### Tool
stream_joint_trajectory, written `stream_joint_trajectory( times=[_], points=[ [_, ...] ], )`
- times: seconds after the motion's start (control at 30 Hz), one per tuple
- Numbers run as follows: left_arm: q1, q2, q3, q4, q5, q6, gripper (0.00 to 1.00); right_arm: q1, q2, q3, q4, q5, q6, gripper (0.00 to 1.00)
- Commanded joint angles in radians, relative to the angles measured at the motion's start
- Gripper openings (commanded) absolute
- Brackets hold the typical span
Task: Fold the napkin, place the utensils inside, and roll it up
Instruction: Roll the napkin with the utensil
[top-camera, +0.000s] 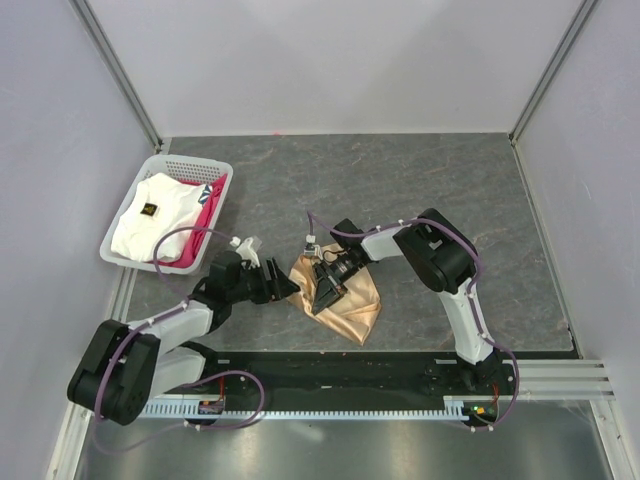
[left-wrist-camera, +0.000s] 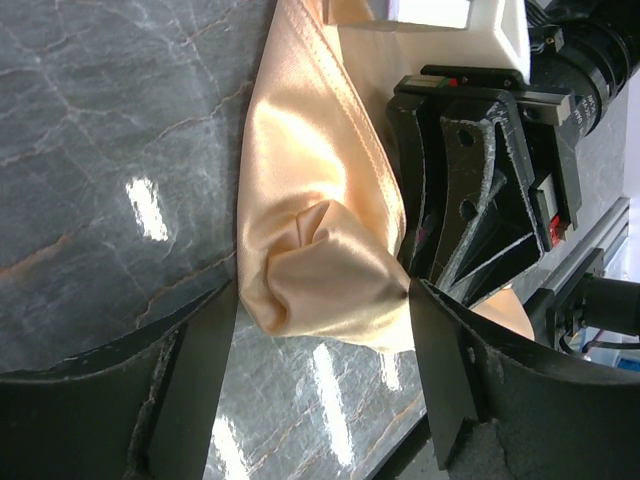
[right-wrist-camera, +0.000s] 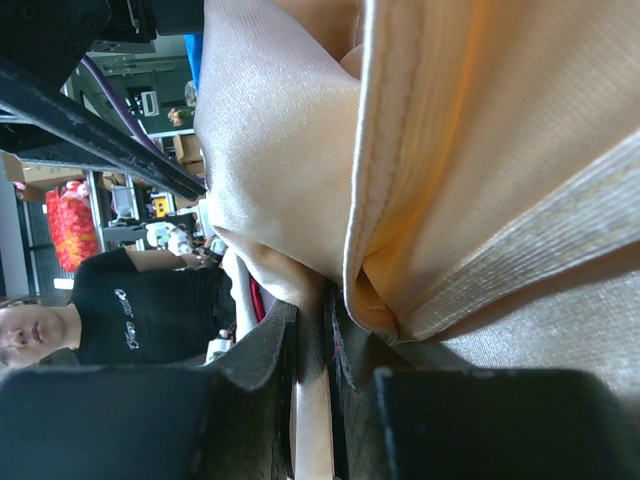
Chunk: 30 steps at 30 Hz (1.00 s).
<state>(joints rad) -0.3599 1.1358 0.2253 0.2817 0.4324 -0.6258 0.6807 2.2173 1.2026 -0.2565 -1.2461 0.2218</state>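
Observation:
The peach-tan napkin (top-camera: 356, 310) lies bunched on the dark marble table (top-camera: 420, 190), between the two arms. My right gripper (top-camera: 321, 300) reaches down onto its left part and is shut on a fold of it. In the right wrist view a thin layer of the napkin (right-wrist-camera: 290, 140) is pinched in the right gripper (right-wrist-camera: 327, 345). My left gripper (top-camera: 290, 287) stands open at the cloth's left edge. In the left wrist view a puckered corner of the napkin (left-wrist-camera: 320, 270) sits just ahead of the left gripper (left-wrist-camera: 322, 345), whose fingertips (left-wrist-camera: 205, 365) do not press it. The utensils are out of view.
A white slotted basket (top-camera: 217, 167) stands at the back left, holding a white cloth with a dark mark (top-camera: 160, 215) and a pink-red cloth (top-camera: 207, 222). A black rail (top-camera: 340, 372) runs along the near table edge. Grey walls enclose the table.

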Motion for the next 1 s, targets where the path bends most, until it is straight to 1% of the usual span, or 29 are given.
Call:
stream_joint_trajectory(
  times=[0.0,0.13,0.27,0.4,0.43,0.5,0.53,0.57,0.6,0.67,0.7,0.77,0.8,0.87,0.9,0.97],
  points=[
    [-0.001,0.035,0.028,0.076,-0.009,0.069,0.79,-0.007,0.074,0.012,-0.003,0.126,-0.065,0.06],
    [-0.002,0.087,0.043,0.089,-0.017,0.072,0.79,-0.009,0.076,0.021,-0.018,0.123,-0.079,0.06],
    [-0.002,0.094,0.048,0.096,-0.026,0.083,0.79,-0.009,0.074,0.025,-0.027,0.123,-0.087,0.05],
    [-0.002,0.117,0.049,0.108,-0.020,0.086,0.72,-0.009,0.076,0.025,-0.030,0.120,-0.091,0.05],
    [-0.002,0.122,0.049,0.111,-0.017,0.083,0.67,-0.009,0.076,0.023,-0.030,0.119,-0.091,0.05],
    [-0.004,0.136,0.054,0.111,-0.015,0.083,0.62,-0.007,0.076,0.023,-0.032,0.117,-0.093,0.05],
    [-0.002,0.139,0.055,0.111,-0.017,0.080,0.57,-0.009,0.073,0.023,-0.032,0.119,-0.093,0.05],
    [-0.002,0.146,0.055,0.111,-0.017,0.081,0.55,-0.010,0.074,0.023,-0.033,0.119,-0.091,0.05],
    [-0.002,0.151,0.060,0.108,-0.017,0.081,0.50,-0.009,0.073,0.025,-0.033,0.120,-0.091,0.06],
    [-0.002,0.162,0.068,0.090,-0.024,0.078,0.44,-0.009,0.070,0.029,-0.039,0.132,-0.090,0.06],
    [-0.004,0.169,0.080,0.077,-0.026,0.081,0.36,-0.009,0.067,0.031,-0.041,0.135,-0.090,0.07],
    [-0.002,0.177,0.092,0.044,-0.030,0.080,0.30,-0.009,0.050,0.035,-0.049,0.157,-0.087,0.09],
    [-0.002,0.189,0.106,0.030,-0.032,0.081,0.24,-0.009,0.042,0.037,-0.050,0.166,-0.084,0.12],
    [-0.004,0.197,0.124,-0.007,-0.038,0.081,0.21,-0.009,0.015,0.046,-0.067,0.210,-0.078,0.16],
    [-0.004,0.203,0.131,-0.018,-0.041,0.083,0.17,-0.009,-0.010,0.049,-0.075,0.227,-0.075,0.19],
    [-0.005,0.212,0.149,-0.053,-0.044,0.081,0.12,-0.009,-0.042,0.055,-0.093,0.284,-0.073,0.22]
  ],
)
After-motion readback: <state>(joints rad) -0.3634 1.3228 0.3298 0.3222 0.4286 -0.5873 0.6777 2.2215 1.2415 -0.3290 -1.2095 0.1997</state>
